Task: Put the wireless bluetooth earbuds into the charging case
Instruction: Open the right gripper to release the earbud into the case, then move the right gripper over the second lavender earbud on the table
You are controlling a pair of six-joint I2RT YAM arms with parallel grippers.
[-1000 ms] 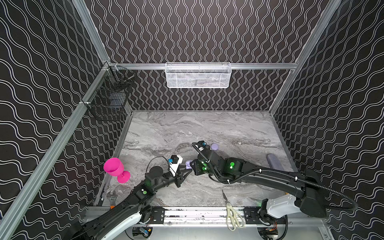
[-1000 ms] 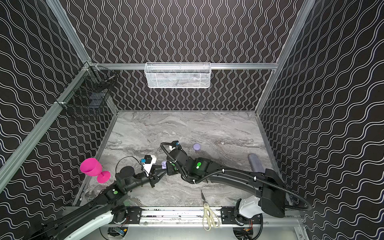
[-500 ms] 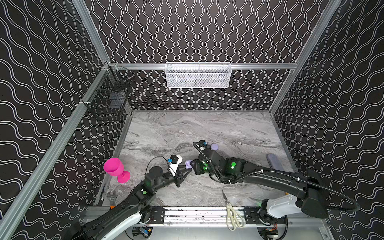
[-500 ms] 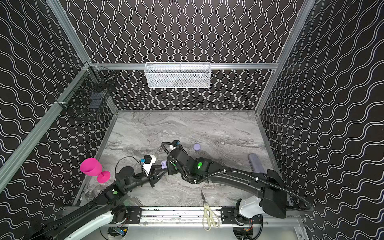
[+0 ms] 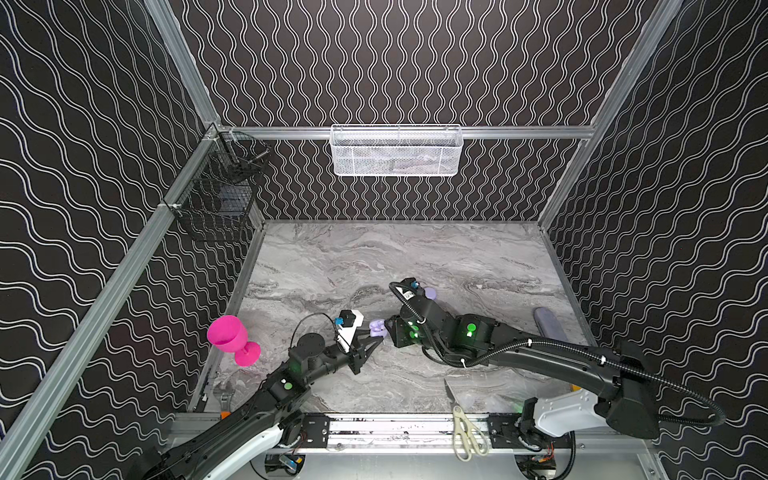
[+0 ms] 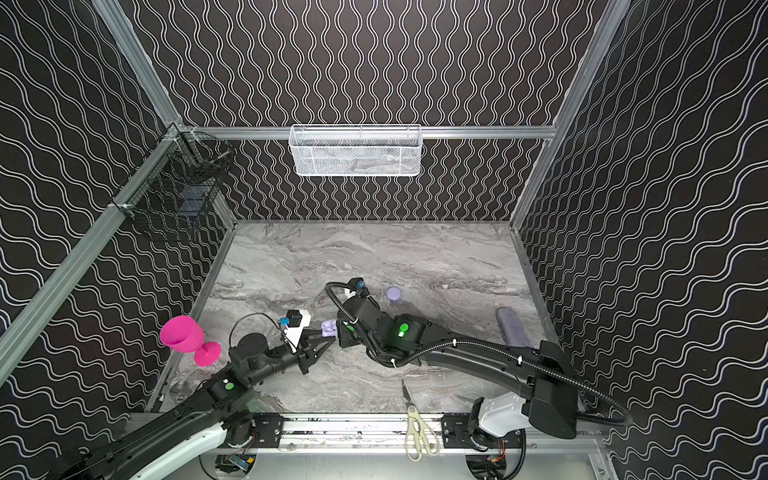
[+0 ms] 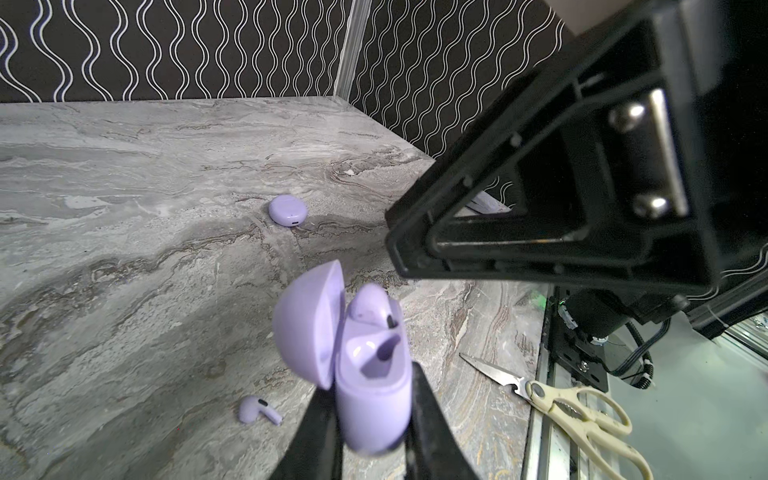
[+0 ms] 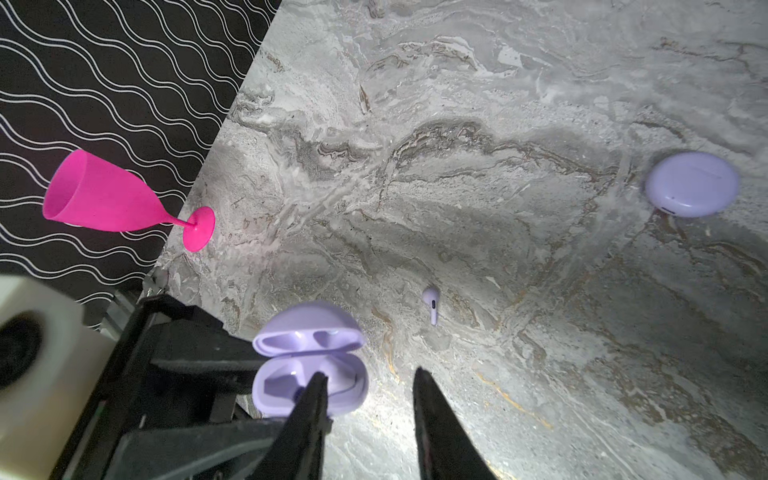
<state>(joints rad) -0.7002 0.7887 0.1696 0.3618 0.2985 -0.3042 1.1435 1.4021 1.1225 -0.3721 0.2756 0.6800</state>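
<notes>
Earbud (image 7: 371, 305) appeared seated in the open charging case (image 7: 365, 415) gripped by the left pincer (image 5: 377, 337); right pincer (image 8: 369, 373) hung above it, jaws apart, empty. Second earbud (image 8: 432, 303) lay on the surface (image 8: 498, 124) beyond its tips, likely the next pickup.

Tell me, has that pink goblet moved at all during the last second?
No. In both top views the pink goblet stands just where it did, at the same spot along the left edge of the table.
</notes>
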